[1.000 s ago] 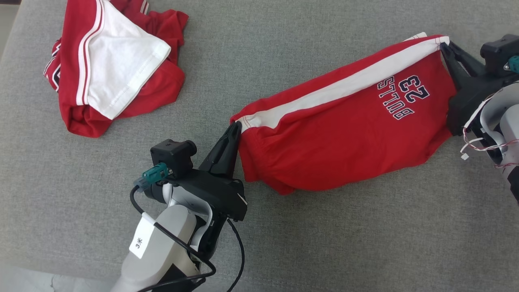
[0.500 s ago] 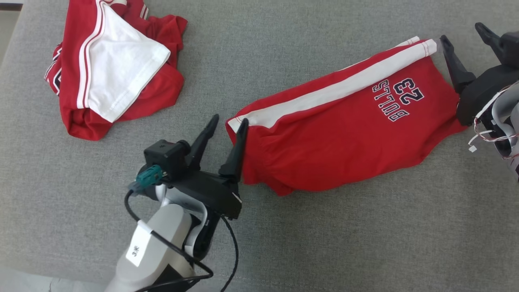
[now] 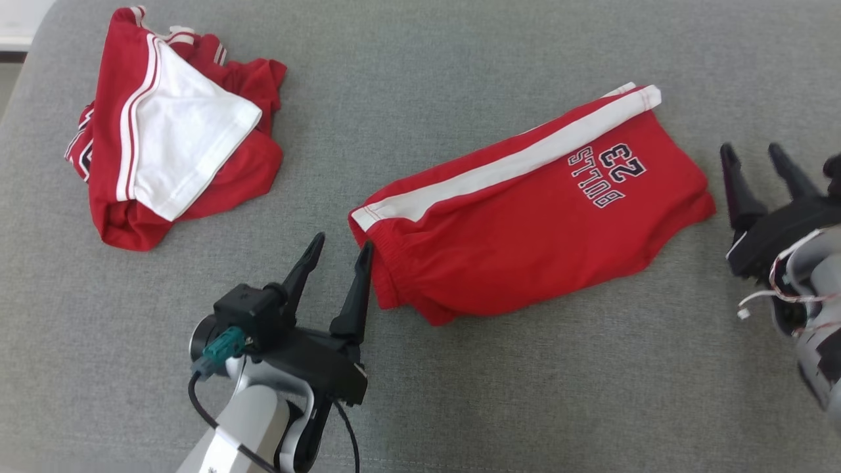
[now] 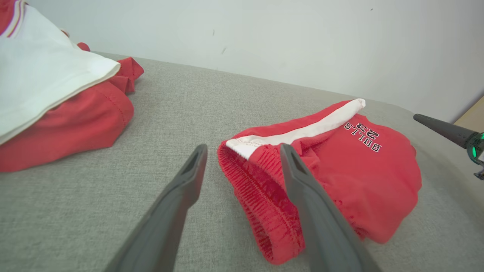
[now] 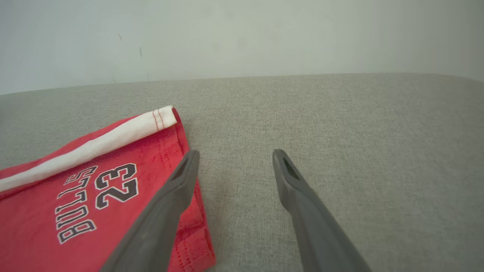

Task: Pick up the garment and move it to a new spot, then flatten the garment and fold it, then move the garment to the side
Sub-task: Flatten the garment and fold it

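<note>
- From the head: red shorts (image 3: 525, 217) folded lengthwise and lying flat, white stripe along the far edge, "BULLS 23" towards the hem end, held by nothing.
- Left gripper (image 3: 343, 242) just beside the shorts' waist end, fingers spread wide, empty.
- Right gripper (image 3: 750, 150) near the shorts' hem end but apart from it, fingers equally spread, empty.
- From the left wrist alone: ribbed waistband (image 4: 249, 181) showing between the fingers, one finger across the shorts.
- From the right wrist alone: stitched hem corner beside one finger, bare fabric between the two.
- Well apart from the shorts' waist end: a crumpled red-and-white pile (image 3: 171, 131).
- Under the shorts: grey woven cushion (image 3: 460, 394); behind them, a pale wall (image 4: 264, 37).
</note>
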Controlling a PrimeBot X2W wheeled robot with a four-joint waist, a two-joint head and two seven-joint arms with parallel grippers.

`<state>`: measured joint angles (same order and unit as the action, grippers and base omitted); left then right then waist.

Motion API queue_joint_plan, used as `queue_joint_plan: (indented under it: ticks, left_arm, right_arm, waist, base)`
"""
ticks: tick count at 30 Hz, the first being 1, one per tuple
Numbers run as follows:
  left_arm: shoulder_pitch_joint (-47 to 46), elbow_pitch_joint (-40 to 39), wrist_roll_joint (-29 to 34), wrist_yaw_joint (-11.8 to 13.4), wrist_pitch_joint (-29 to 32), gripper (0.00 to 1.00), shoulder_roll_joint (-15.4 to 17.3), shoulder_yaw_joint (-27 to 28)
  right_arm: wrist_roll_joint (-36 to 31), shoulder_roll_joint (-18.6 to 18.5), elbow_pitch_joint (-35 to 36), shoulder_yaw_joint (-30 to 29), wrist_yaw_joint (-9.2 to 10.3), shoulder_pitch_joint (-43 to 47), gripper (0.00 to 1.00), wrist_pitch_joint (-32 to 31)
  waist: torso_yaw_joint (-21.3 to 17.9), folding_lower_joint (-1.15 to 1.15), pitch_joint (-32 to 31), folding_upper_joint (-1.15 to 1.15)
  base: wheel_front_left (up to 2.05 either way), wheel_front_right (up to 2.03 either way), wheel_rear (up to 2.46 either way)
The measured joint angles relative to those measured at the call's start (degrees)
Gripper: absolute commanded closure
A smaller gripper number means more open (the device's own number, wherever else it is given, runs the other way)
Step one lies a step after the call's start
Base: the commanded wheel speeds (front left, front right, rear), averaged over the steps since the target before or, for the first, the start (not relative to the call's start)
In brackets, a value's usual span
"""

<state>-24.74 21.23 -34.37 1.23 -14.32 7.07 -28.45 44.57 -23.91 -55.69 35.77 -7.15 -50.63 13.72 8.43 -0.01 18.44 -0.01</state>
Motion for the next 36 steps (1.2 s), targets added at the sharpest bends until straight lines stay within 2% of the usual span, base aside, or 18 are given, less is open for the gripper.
queue_joint_plan:
  ticks: [1, 6, 14, 21, 36]
  left_arm:
    - [2.4, -2.1, 1.7, 1.5, 0.0, 0.00, 0.2, 0.4]
    - [5.6, -5.3, 2.9, 2.5, -0.1, 0.00, 0.0, 1.2]
    - [7.0, -7.3, 3.6, 2.9, -0.2, 0.00, -0.7, 1.4]
    - [8.3, -8.7, 3.8, 3.1, -0.2, 0.00, -1.3, 1.8]
    - [9.9, -10.7, 5.7, 3.3, -0.2, 0.00, -1.6, 2.4]
  right_arm:
    - [5.6, 1.2, 1.8, -1.5, 0.00, 4.5, 0.00, 0.0]
    - [13.4, 1.3, 4.8, -3.3, 0.00, 8.7, 0.00, -1.8]
    - [20.5, 1.5, 7.7, -4.0, 0.00, 9.8, 0.00, -7.7]
    - [24.2, 1.0, 7.0, -5.2, 0.01, 10.8, 0.00, -12.6]
    - [30.4, 1.8, 6.2, -8.5, 0.03, 9.5, 0.00, -17.2]
  waist:
    - [-0.7, 0.00, -1.2, 0.00]
    - [-0.4, 0.00, -2.1, 0.00]
    - [1.7, 0.00, -2.5, 0.00]
    - [3.7, 0.00, -3.0, 0.00]
    - [5.0, 0.00, -3.3, 0.01]
  base:
    - [0.00, 0.00, 0.00]
    - [0.00, 0.00, 0.00]
    - [0.00, 0.00, 0.00]
    - [0.00, 0.00, 0.00]
    - [0.00, 0.00, 0.00]
